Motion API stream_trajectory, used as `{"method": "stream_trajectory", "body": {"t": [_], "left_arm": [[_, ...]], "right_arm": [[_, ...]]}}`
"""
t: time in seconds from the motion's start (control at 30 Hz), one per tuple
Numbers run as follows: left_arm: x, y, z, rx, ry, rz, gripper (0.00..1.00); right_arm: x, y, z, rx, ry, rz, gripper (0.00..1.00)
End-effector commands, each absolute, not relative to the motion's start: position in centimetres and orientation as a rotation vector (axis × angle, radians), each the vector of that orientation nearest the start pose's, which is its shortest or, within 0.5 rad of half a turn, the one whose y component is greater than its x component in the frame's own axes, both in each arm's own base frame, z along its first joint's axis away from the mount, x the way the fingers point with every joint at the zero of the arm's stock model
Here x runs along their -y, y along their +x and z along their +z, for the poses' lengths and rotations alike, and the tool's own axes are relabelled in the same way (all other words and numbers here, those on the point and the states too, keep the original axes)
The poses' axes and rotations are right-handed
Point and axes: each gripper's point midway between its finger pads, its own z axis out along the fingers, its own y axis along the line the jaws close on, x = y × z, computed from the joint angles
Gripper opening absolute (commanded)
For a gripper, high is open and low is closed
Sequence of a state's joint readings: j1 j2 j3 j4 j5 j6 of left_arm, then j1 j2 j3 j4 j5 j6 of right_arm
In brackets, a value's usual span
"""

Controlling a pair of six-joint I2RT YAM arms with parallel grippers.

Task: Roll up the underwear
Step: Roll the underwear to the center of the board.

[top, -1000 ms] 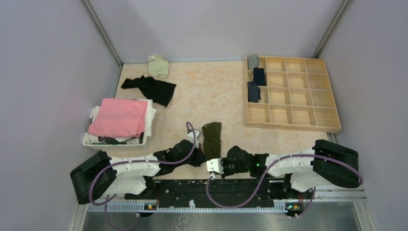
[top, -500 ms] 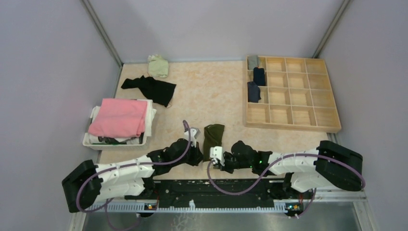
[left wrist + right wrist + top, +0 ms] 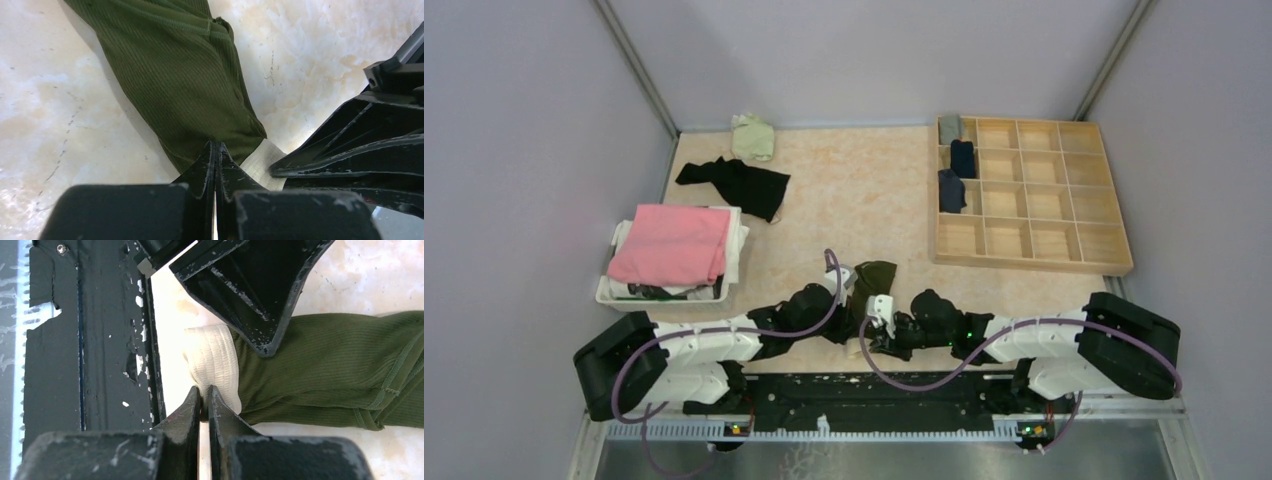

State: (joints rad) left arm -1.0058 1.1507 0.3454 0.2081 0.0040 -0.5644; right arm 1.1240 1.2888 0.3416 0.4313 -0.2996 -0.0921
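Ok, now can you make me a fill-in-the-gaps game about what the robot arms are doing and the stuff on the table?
1. The left gripper and the right gripper are both shut on the ___ underwear.
2. The cloth lying on top of the white basket is ___.
3. The wooden tray has rolled pieces in ___ of its compartments.

Missing words: green; pink; three.

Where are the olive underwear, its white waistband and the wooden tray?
olive underwear (image 3: 190, 90), left wrist view, ribbed middle.
white waistband (image 3: 212, 360), right wrist view, its middle.
wooden tray (image 3: 1024, 265), top view, near rim.
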Motion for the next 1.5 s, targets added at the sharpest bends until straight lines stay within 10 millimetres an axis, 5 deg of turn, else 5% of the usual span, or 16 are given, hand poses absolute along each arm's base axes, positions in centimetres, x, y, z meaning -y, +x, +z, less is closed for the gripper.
{"method": "stream_trajectory", "body": {"t": [0.0,0.57,0.97,1.47], "left_arm": [[29.6,14.7,6.2,-2.193,0.577,-0.959,0.0],[28.3,13.5,3.6,-2.272,0.618,-0.92,0.0],[28.5,13.6,3.9,-2.27,0.616,-0.931,0.0],[28.0,14.9,5.4,-2.232,0.521,-0.886,0.0]], "right_arm": [[-32.2,10.1,6.5,-1.678,-1.315,0.999,0.0],[-31.3,12.0,7.0,-1.882,-0.948,1.187,0.0],[-30.0,15.1,4.7,-2.102,-0.8,1.112,0.0],[-30.4,16.2,4.5,-2.178,-0.861,1.076,0.0]]}}
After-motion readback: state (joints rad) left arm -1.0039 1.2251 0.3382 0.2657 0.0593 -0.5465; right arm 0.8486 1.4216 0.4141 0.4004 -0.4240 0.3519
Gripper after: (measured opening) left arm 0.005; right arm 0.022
